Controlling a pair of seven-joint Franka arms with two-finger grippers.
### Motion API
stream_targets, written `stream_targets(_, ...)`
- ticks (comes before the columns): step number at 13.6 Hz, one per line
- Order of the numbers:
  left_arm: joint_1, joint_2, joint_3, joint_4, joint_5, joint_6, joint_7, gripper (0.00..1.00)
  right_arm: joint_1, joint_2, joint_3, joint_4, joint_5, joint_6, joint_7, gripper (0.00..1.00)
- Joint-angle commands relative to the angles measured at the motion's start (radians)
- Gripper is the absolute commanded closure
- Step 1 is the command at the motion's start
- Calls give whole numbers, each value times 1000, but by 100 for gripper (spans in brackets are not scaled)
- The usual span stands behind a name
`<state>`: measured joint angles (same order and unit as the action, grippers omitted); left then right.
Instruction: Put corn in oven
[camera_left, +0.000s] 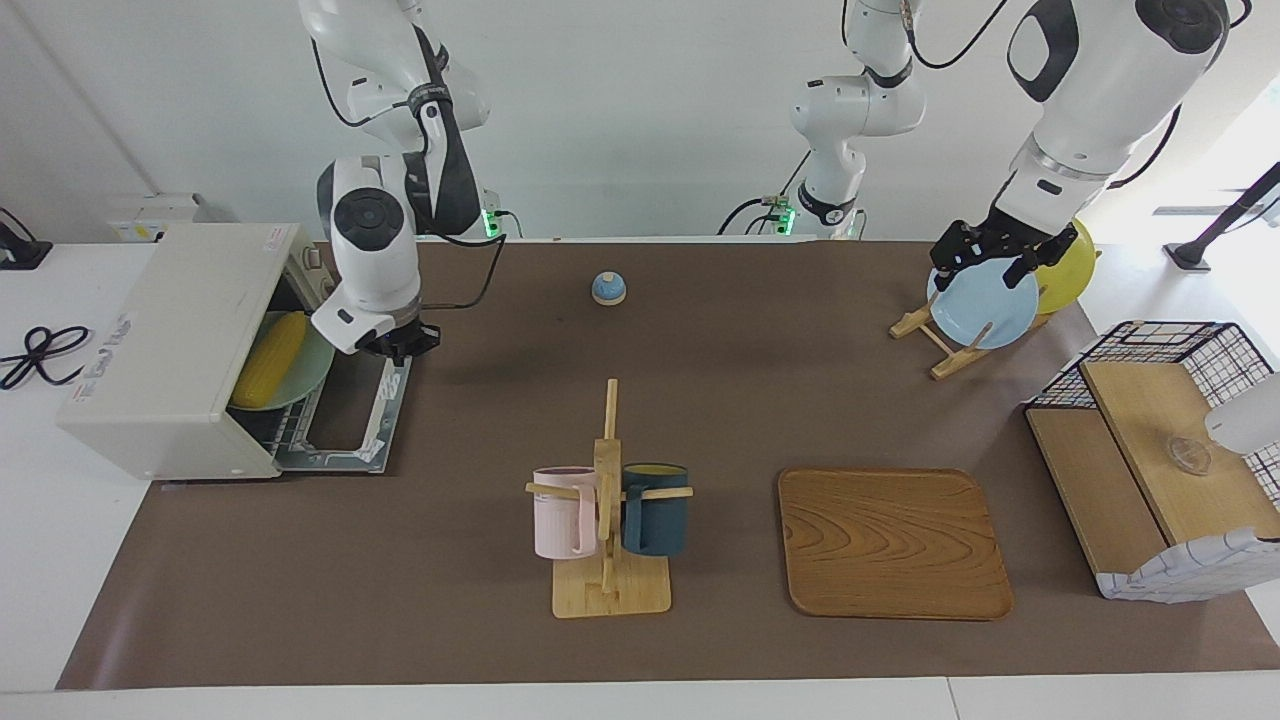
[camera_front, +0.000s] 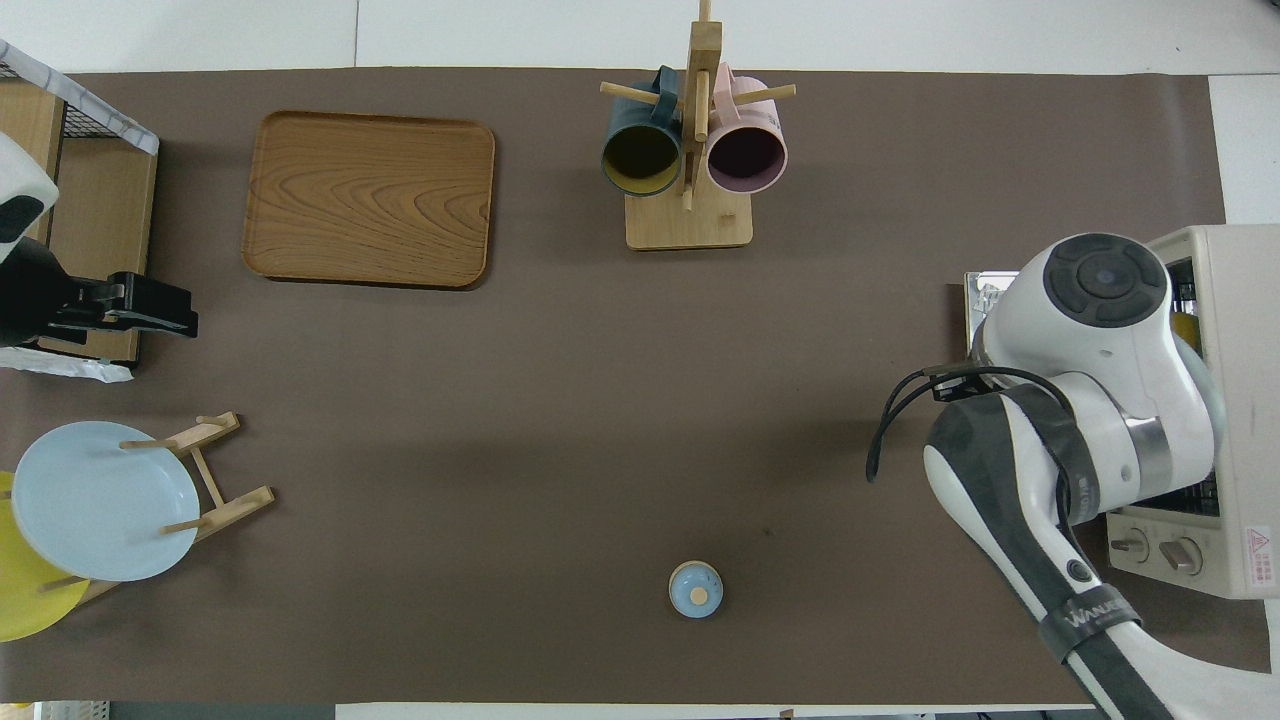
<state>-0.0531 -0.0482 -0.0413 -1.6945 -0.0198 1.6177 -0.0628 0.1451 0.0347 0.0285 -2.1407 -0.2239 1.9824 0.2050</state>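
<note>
The corn (camera_left: 268, 358) lies on a pale green plate (camera_left: 300, 375) inside the oven (camera_left: 170, 345), on the wire rack, with nothing gripping it. The oven sits at the right arm's end of the table, and its door (camera_left: 350, 420) is folded down flat on the brown mat (camera_left: 640, 400) in front of it. The right gripper (camera_left: 397, 345) hangs over the edge of that open door, outside the oven cavity, its fingertips pressed together and empty (in the overhead view the arm's wrist hides it).

A small blue bell (camera_left: 608, 288) sits on the mat near the robots' edge. Farther from the robots, in the middle of the table, a wooden mug tree (camera_left: 608, 500) carries a pink mug (camera_left: 563, 512) and a dark teal mug (camera_left: 655, 508). A wooden tray (camera_left: 893, 543) lies beside it toward the left arm's end.

The left gripper (camera_left: 988, 258) waits above the mat between the tray and the blue plate (camera_left: 982, 308) standing in a wooden rack together with a yellow plate (camera_left: 1068, 270); its fingers are spread apart and hold nothing. A wire-and-wood basket (camera_left: 1160, 470) stands at that end of the table
</note>
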Motion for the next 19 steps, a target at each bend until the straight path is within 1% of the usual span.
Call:
stream_targets(1, -13, -13, 6, -7, 15, 5, 4, 0, 19, -38, -2, -134, 9, 140, 50, 100)
stream_targets(2, -11, -15, 6, -8, 15, 5, 8, 0, 18, -50, -2, -187, 9, 194, 54, 100)
stream_targets(5, -10, -16, 6, -8, 17, -2, 4, 0, 22, -42, -2, -246, 9, 213, 128, 100)
stream_targets(8, 2, -16, 8, -8, 15, -7, 3, 0, 22, -45, -2, -254, 8, 193, 131, 100)
stream_targets(13, 2, -16, 6, -8, 17, -9, 3, 0, -7, -68, -5, -315, 2, 197, 132, 100)
stream_targets(17, 2, -16, 8, -8, 15, -9, 3, 0, -12, -70, -7, -315, -14, 173, 134, 100)
stream_targets(19, 2, -16, 6, -8, 15, -9, 3, 0, -22, -72, -9, -315, -47, 155, 152, 100)
